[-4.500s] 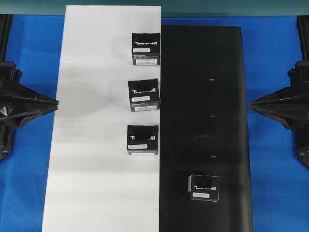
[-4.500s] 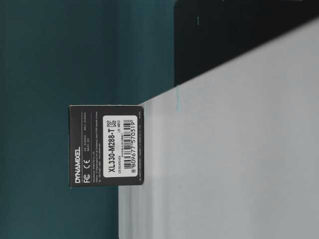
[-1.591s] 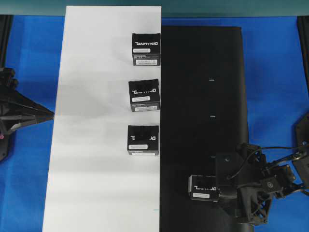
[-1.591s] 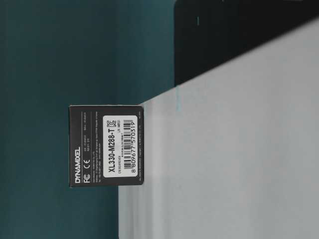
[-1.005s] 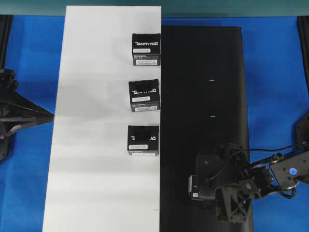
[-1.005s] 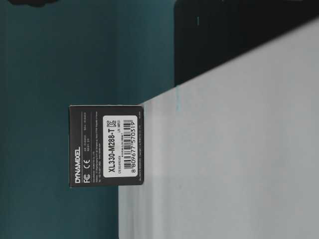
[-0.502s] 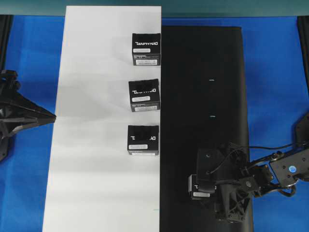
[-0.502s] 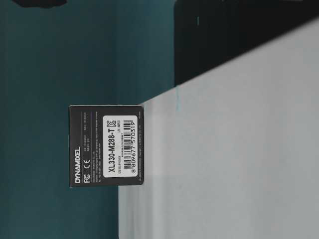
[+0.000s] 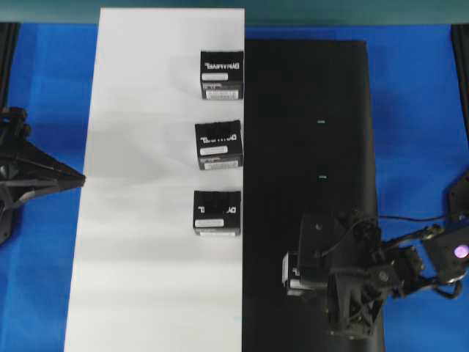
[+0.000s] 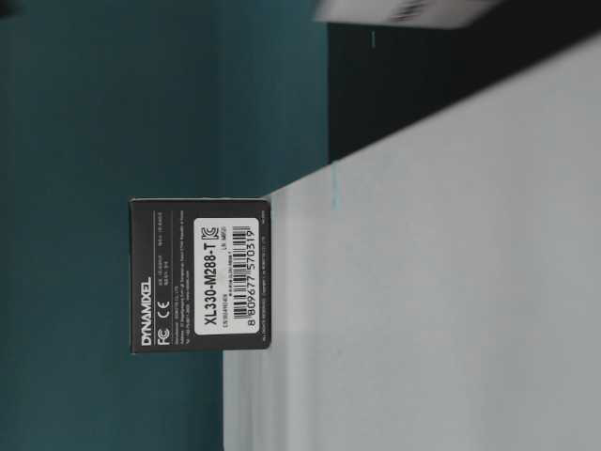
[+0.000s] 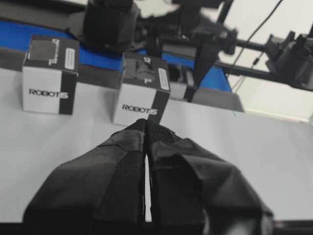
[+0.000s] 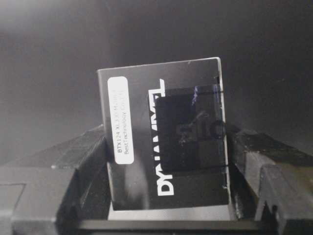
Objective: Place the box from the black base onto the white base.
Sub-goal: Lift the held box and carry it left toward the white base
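The box (image 12: 164, 137) is sitting between the two fingers of the right gripper (image 12: 166, 166); in the right wrist view the padded fingers (image 12: 80, 161) are pressing against both its side faces, so the gripper is clamping the box. White lettering and a white label strip are showing on its top face. In the overhead view the box (image 9: 292, 275) is lying over the lower part of the black base (image 9: 308, 132), mostly covered by the right gripper (image 9: 311, 275) and its wrist; only its left edge is showing. Whether it is resting on the sheet or hanging just above it cannot be told.

The white base (image 9: 146, 183) is lying directly left of the black base, their long edges touching. Three look-alike boxes (image 9: 218, 213) are standing in a column along its right edge.

The left gripper (image 11: 146, 128) is hovering at the white base's left edge, its fingers pressed together with nothing between them, pointing toward two of the boxes. The blue table (image 9: 418, 110) is showing around both sheets.
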Tool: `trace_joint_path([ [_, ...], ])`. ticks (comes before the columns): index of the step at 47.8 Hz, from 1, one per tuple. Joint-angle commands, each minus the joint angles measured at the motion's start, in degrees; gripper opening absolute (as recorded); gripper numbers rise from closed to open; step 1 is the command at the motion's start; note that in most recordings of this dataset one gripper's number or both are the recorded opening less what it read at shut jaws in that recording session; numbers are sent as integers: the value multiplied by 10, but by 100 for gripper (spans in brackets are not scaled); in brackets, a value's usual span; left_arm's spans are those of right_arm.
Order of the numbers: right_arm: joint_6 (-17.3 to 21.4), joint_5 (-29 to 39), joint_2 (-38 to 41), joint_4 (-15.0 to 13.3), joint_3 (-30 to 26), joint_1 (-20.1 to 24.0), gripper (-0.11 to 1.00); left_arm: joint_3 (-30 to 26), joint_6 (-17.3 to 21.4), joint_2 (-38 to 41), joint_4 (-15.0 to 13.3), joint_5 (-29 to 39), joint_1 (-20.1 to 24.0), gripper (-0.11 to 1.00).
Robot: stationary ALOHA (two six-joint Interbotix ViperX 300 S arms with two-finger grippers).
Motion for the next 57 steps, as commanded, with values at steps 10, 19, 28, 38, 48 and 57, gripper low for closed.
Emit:
trace_joint_path([
  [10, -10, 108, -18, -1, -107, 9, 59, -6, -1, 4, 2, -3, -1, 0],
  [19, -32, 112, 5, -4, -165, 8, 58, -9, -1, 4, 2, -3, -1, 0],
  [28, -44, 118, 53, -9, -222, 3, 58, -11, -1, 4, 1, -3, -1, 0],
  [38, -74, 127, 105, -10, -278, -6, 58, -11, -3, 3, 1, -3, -1, 0],
  [48, -79, 167, 159, -10, -340, -18, 58, -11, -2, 0, 1, -3, -2, 0],
  [57, -81, 178, 191, -10, -371, -25, 58, -11, -1, -1, 2, -3, -1, 0],
])
